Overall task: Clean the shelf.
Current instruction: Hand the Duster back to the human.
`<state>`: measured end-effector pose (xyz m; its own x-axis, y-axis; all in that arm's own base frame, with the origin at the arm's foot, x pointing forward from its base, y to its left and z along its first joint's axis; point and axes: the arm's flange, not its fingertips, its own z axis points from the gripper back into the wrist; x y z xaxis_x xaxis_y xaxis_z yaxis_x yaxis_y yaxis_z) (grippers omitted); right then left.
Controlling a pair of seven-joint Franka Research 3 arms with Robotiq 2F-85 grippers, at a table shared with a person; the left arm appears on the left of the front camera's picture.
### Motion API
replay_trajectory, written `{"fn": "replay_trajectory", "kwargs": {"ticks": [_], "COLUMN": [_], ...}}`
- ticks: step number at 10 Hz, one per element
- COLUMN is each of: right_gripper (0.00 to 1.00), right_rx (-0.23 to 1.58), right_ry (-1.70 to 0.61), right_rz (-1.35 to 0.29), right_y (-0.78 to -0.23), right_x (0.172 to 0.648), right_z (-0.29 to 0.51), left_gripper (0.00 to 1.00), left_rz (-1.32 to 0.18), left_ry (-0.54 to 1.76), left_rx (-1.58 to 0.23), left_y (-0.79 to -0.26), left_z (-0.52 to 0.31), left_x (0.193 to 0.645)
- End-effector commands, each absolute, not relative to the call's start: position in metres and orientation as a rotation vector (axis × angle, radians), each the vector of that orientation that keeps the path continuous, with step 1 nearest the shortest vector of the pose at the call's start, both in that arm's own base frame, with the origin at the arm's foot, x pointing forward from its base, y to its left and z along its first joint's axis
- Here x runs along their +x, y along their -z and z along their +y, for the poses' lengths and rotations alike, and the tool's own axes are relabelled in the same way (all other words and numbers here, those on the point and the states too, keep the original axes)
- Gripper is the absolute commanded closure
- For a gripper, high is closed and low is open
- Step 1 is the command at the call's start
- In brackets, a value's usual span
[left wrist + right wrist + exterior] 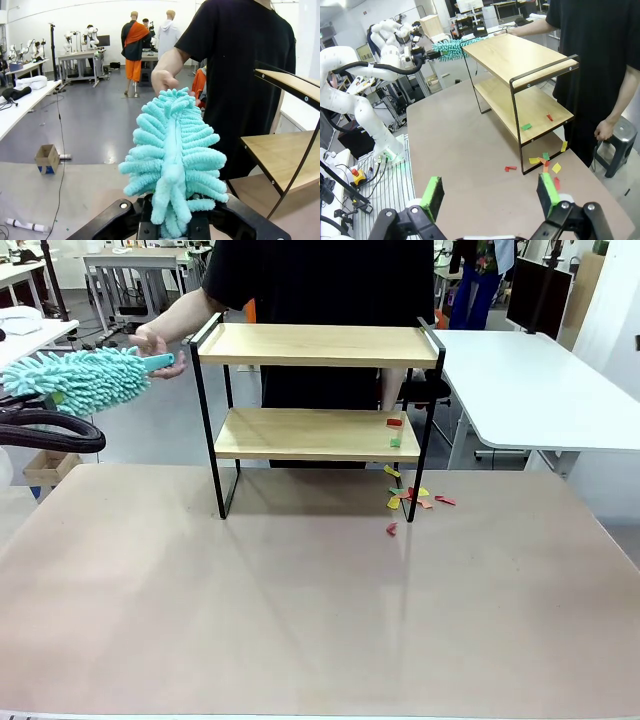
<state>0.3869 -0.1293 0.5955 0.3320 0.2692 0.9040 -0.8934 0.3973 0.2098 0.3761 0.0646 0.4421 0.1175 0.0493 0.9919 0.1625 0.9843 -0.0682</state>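
**Duster at the shelf's left end**

The left pincer (172, 227) pinches a teal duster (85, 377) whose handle end the person's hand (155, 343) touches. The shelf (318, 345) stands on the worktop (300, 610) to its right, long axis crosswise; scraps (395, 430) lie on its lower board. The right pincer (490, 192) is spread, well apart.

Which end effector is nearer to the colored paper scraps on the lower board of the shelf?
The right. The right end effector hovers open above the table facing the scraps; the left end effector holds the duster beyond the shelf's opposite end.
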Motion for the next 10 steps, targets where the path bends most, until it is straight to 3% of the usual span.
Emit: {"fn": "replay_trajectory", "kwargs": {"ticks": [1,7,8,9,10], "right_gripper": [0.0,0.0,0.0,0.0,0.0], "right_rx": [0.82,0.82,0.82,0.82,0.82], "right_ry": [-0.897,-0.897,-0.897,-0.897,-0.897], "right_rz": [-0.913,-0.913,-0.913,-0.913,-0.913], "right_y": [-0.5963,-0.5963,-0.5963,-0.5963,-0.5963], "right_x": [0.3851,0.3851,0.3851,0.3851,0.3851], "right_z": [-0.1296,-0.1296,-0.1296,-0.1296,-0.1296], "left_gripper": [0.84,0.84,0.26,0.26,0.0], "left_rz": [-1.456,-1.456,-1.453,-1.441,-1.429], "left_ry": [0.089,0.089,0.084,0.088,0.071], "left_rx": [-0.172,-0.172,-0.175,-0.209,-0.25], "left_y": [-0.4427,-0.4427,-0.4422,-0.4441,-0.445], "left_z": [0.0641,0.0641,0.0646,0.0648,0.0665], "left_x": [0.3759,0.3759,0.376,0.3759,0.3738]}}
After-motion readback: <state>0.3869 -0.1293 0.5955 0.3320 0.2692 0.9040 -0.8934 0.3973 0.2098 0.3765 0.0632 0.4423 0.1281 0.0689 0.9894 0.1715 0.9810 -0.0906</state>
